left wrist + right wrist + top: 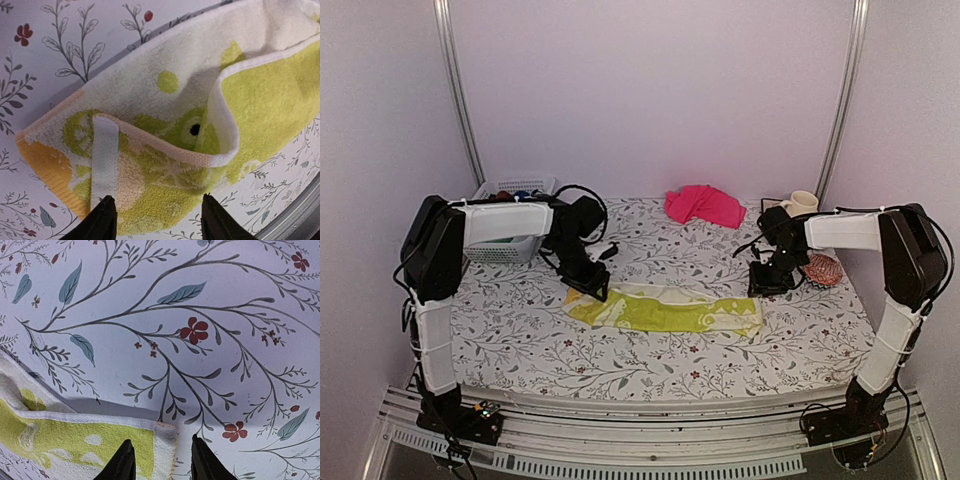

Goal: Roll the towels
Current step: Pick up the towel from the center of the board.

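Lying across the middle of the floral surface (650,365), the lime-yellow towel (665,310) is folded into a long strip. In the left wrist view its left end is folded over, with a white loop and an orange edge showing.

The left fingers (102,222) stand apart just over this end. They are released and pinch nothing. Their upper parts are cut off by the lower edge of the picture, and I cannot tell if the tips touch the cloth.

The right fingers (120,465) are also apart and not clenched. The right corner of the towel lies in front of the gap between them, not gripped. From above, both pairs of fingers are visible below their own wrists.

The pink towel (705,205) lies crumpled at the far edge, nearer to the right arm than the left. A white basket (505,250) is partly hidden behind the left arm, and its contents are hard to make out. A mug (802,203) and a red-orange woven pad (823,270) are near the right arm.
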Motion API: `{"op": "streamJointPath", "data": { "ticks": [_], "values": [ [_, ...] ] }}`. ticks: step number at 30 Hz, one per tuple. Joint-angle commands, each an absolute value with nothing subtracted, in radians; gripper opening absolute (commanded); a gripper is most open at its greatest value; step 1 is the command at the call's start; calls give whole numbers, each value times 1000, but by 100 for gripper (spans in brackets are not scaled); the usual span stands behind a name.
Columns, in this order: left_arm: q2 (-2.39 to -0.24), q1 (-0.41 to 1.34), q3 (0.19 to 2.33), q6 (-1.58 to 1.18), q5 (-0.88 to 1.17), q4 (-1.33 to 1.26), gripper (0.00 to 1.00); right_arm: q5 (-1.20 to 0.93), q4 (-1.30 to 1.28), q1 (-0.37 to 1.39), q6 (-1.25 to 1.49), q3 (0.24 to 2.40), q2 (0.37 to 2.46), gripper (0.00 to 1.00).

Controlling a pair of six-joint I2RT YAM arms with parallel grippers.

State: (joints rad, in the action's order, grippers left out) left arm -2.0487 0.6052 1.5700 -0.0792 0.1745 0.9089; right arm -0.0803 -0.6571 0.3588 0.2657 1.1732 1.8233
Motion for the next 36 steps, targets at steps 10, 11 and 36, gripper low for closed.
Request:
{"op": "streamJointPath", "data": {
  "ticks": [10, 11, 36],
  "values": [
    [-1920, 558, 1469, -125, 268, 794, 67, -201, -495, 476, 68, 1319, 1724, 46],
    [-1914, 546, 1455, -132, 282, 780, 67, -215, -484, 491, 55, 1346, 1731, 47],
    [-2001, 428, 1314, -170, 389, 612, 54, -263, -449, 621, 23, 1452, 1769, 52]
  ]
}}
